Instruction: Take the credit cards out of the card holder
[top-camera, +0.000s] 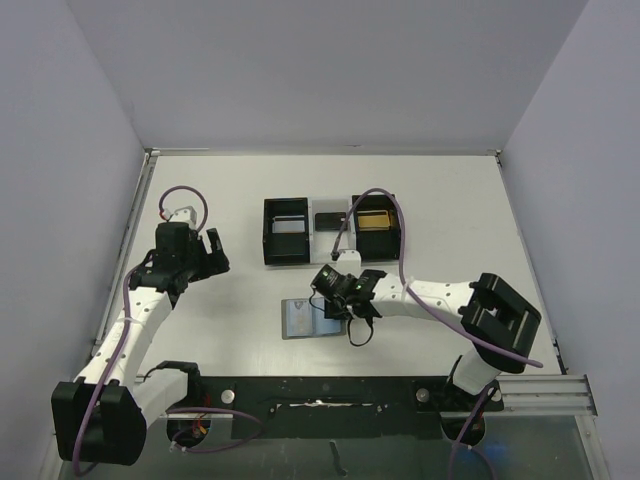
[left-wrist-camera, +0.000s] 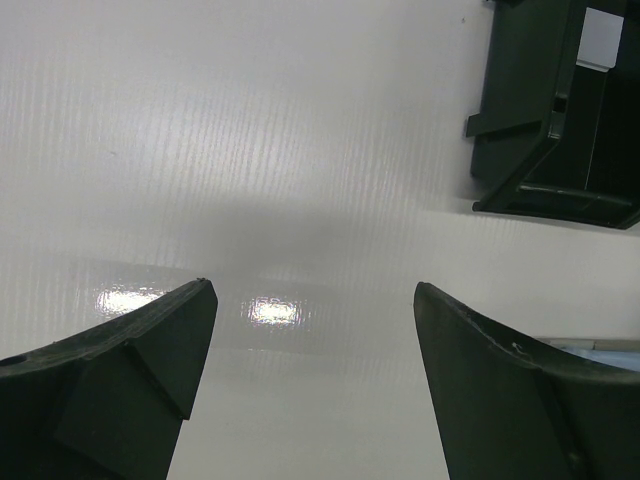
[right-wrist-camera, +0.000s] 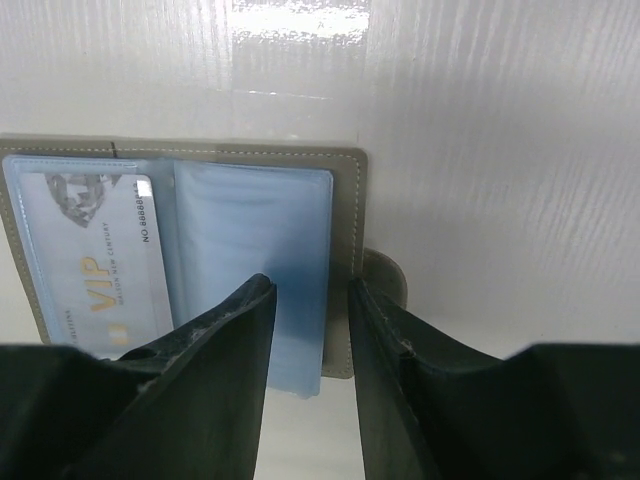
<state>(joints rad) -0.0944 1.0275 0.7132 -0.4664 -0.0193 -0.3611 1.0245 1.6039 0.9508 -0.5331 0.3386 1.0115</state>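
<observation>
Lying open, the card holder (top-camera: 300, 318) runs lengthwise left-right; unclear whether right tool (right-wrist-camera: 310, 285) grips it; left tool (left-wrist-camera: 315, 290) gapes.

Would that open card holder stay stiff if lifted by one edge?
Probably not: the card holder has a stitched fold, so it would likely flop. Its glossy sleeves look slippery; being thin, probably light.

The right claw (right-wrist-camera: 310, 288) hides part of the card holder, perhaps pinching its blurred pocket.
</observation>
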